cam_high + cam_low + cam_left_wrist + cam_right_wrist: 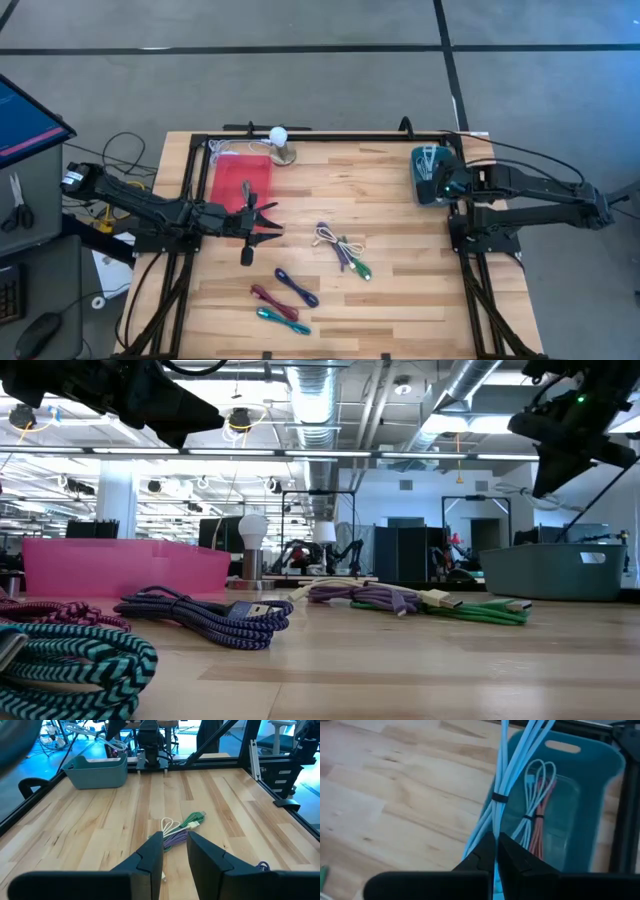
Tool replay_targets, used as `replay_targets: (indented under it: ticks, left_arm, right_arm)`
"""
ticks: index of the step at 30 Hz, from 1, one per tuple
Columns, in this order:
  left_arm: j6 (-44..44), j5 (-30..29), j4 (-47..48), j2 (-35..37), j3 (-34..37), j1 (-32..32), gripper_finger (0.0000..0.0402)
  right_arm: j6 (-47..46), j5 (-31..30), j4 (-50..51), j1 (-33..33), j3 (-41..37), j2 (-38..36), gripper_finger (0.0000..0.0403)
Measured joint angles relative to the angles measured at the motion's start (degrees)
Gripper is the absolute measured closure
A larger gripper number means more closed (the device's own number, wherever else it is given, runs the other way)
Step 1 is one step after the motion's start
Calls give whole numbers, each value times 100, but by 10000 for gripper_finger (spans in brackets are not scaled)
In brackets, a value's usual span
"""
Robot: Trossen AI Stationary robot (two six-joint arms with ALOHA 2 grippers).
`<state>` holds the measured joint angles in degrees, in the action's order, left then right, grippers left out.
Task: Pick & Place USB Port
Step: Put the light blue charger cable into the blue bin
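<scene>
Your right hand (495, 851) is pinched shut on a light blue cable (506, 785) that hangs over the near rim of the teal bin (600, 785). Let go here and, as I judge it, the bundle could snag the rim and slide onto the table (400, 290). Inside the bin lie a white cable and a pink one. Your left hand (175, 851), narrowly parted and empty, hovers beside the pink bin (232, 185), whose contents are hidden.
</scene>
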<state>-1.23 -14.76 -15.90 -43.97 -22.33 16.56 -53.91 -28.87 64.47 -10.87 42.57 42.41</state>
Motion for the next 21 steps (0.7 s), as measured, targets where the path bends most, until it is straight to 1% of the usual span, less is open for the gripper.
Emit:
replay_targets:
  ticks: [7, 13, 16, 21]
  left_arm:
    - [2, 0, 0, 0, 0, -2, 314]
    - [0, 0, 0, 0, 0, -1, 314]
    - [0, 0, 0, 0, 0, -2, 314]
    - [1, 0, 0, 0, 0, -1, 314]
  right_arm:
    - [308, 218, 3, -1002, 0, 57, 403]
    - [375, 488, -65, -1884, 0, 281, 403]
    - [318, 495, -295, -2151, 0, 449, 403]
    - [240, 588, -837, -2410, 0, 886, 403]
